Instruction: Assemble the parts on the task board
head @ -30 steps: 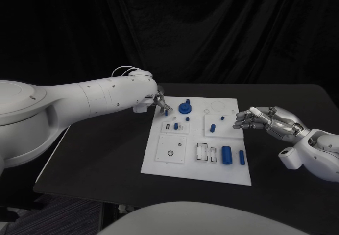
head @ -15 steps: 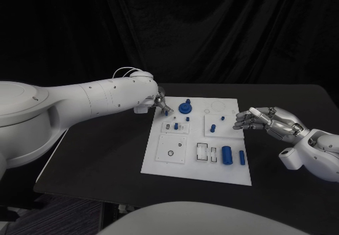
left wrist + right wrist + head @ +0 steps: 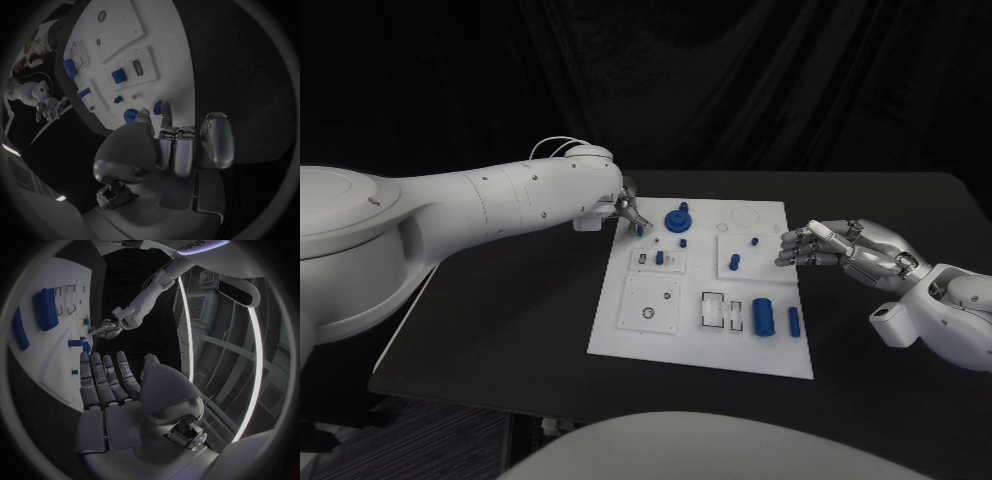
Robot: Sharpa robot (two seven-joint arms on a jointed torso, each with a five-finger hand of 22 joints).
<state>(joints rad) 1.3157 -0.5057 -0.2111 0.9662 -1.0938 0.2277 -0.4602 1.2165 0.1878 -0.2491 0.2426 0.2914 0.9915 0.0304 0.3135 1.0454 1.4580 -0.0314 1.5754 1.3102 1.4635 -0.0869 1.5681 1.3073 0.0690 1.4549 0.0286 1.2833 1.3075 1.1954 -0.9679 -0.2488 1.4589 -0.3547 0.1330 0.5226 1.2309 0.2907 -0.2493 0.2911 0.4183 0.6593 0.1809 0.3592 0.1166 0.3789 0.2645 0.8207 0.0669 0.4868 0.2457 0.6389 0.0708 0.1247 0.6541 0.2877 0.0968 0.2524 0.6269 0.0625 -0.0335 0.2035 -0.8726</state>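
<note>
White task board (image 3: 625,325) flat on the black surface (image 3: 502,310), blue parts on it.
I see a big cylinder (image 3: 763,316) lying near the front, a knobbed part (image 3: 678,219) standing at the back.

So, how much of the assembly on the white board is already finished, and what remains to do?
Little looks finished. A blue knobbed part and some small pegs stand on the task board. The left hand has its fingertips at a small blue part near the board's far left corner; whether it grips it I cannot tell. The right hand is open beside the board. A large blue cylinder and a slim blue piece lie loose.
</note>
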